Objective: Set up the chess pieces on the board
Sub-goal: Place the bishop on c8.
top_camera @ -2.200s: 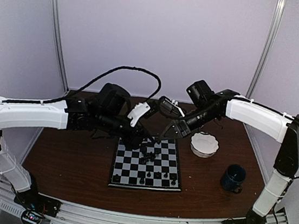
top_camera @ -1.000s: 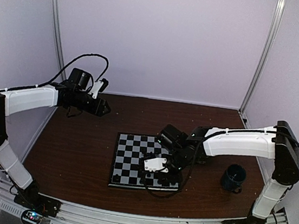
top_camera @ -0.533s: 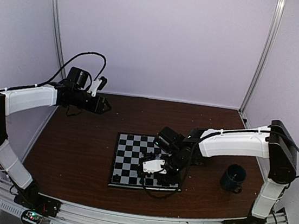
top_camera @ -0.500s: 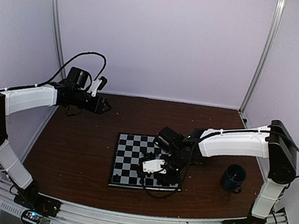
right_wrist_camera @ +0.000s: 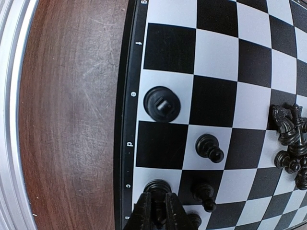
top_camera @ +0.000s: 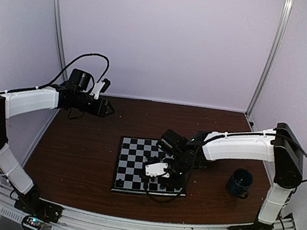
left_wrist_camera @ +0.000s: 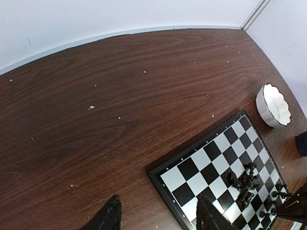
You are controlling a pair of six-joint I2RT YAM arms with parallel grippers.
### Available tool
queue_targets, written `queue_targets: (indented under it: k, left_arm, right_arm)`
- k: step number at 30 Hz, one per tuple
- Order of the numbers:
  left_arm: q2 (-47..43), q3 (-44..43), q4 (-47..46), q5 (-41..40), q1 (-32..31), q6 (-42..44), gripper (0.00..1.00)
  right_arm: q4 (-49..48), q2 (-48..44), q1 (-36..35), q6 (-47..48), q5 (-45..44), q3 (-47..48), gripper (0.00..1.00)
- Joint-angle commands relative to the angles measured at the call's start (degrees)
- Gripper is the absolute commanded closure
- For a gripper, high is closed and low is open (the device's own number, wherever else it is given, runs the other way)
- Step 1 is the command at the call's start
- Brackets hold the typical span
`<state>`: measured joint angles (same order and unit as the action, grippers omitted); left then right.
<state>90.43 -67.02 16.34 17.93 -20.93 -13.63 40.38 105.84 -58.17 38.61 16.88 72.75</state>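
- Black plastic piece (right_wrist_camera: 156, 186) stands on the near edge row of the board (right_wrist_camera: 218, 52), pinched between the nearly pressed-together fingers of the right hand (right_wrist_camera: 157, 211).
- Two seconds back both arms crowded the board's far side. Since then the right arm has swung down to the near edge, and the left hand (left_wrist_camera: 158, 218), spread and empty, has drawn off to the desk's (left_wrist_camera: 120, 105) far left.
- This looks like a placement finishing. A toppled heap of chess pieces (left_wrist_camera: 244, 184) still waits mid-board.
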Motion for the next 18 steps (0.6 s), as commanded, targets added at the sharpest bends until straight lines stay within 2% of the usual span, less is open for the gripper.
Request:
queue_targets:
  k: [1, 14, 18]
  left_arm:
    - [-0.44, -0.92, -2.50, 0.94, 0.54, -0.28, 0.47]
    - [-0.40, -0.92, -2.53, 1.31, 0.54, -0.25, 0.47]
    - [-0.26, -1.00, -2.50, 1.49, 0.54, -0.24, 0.47]
  right_arm:
    - [-0.11, 0.46, -0.62, -0.47, -0.75, 0.55, 0.90]
    - [0.06, 0.79, -1.33, -0.47, -0.84, 0.47, 0.90]
    - [-0.01, 0.02, -1.42, -0.53, -0.98, 0.33, 0.82]
